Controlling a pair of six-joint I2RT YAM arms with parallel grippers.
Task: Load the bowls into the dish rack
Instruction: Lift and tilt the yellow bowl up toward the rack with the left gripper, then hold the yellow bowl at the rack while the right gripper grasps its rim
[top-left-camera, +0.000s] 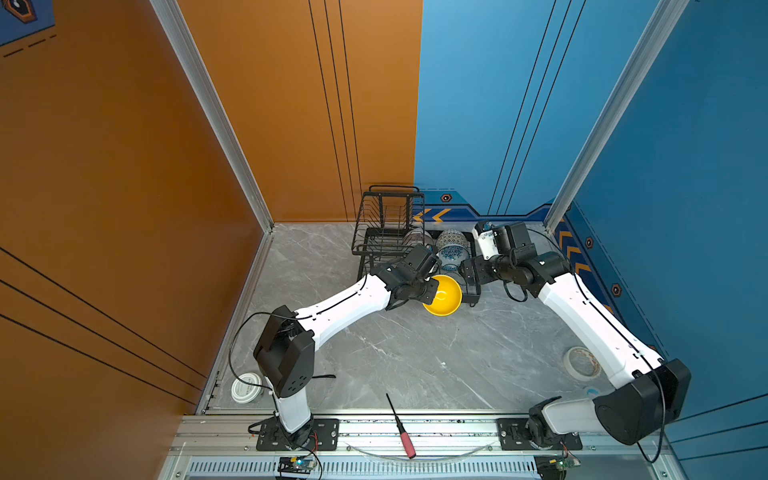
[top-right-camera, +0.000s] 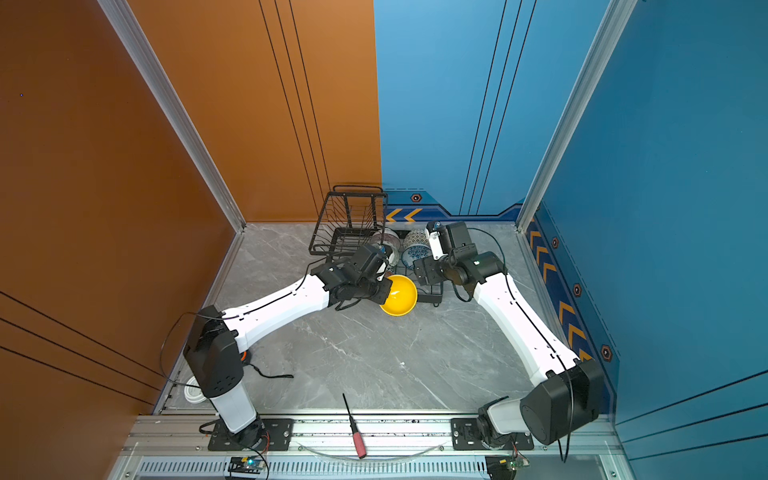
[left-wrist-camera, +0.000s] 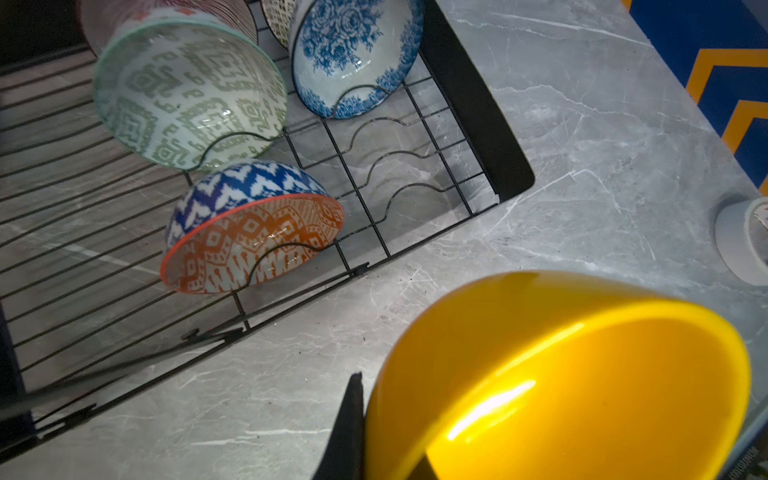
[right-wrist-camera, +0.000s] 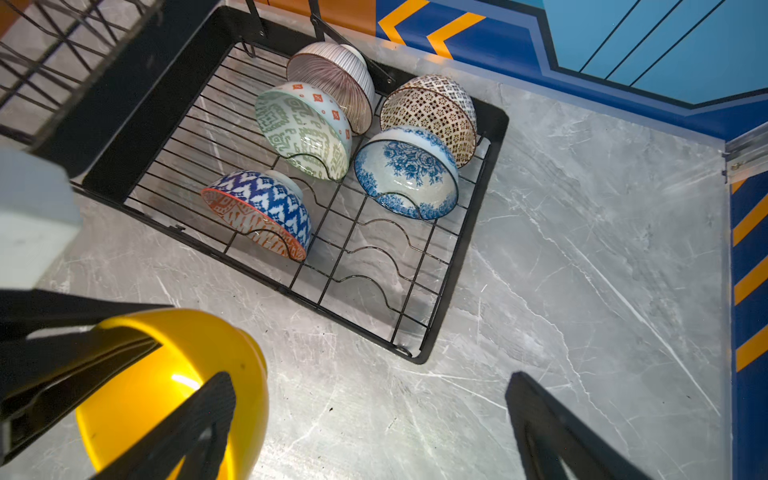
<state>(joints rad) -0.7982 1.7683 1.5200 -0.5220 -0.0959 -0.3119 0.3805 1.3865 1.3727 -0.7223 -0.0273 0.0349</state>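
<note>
Your left jaws are clamped on the rim of the glossy yellow bowl (top-left-camera: 446, 297), which hangs tilted over the grey marbled bench (top-left-camera: 395, 353), just beside the near edge of the black wire dish rack (left-wrist-camera: 478, 116). Your right jaws stand wide apart and hold nothing, close to that bowl. Five patterned bowls (right-wrist-camera: 303, 129) lean on edge in the rack; three wire loops (right-wrist-camera: 374, 248) next to the blue floral bowl (right-wrist-camera: 407, 174) are free. A tape roll (top-left-camera: 582, 363) and a screwdriver (top-left-camera: 401, 428) lie well apart.

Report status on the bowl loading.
Left gripper shut on yellow bowl, outside dish rack. Five bowls racked. Right gripper open, empty, near free slots; may crowd placement.
</note>
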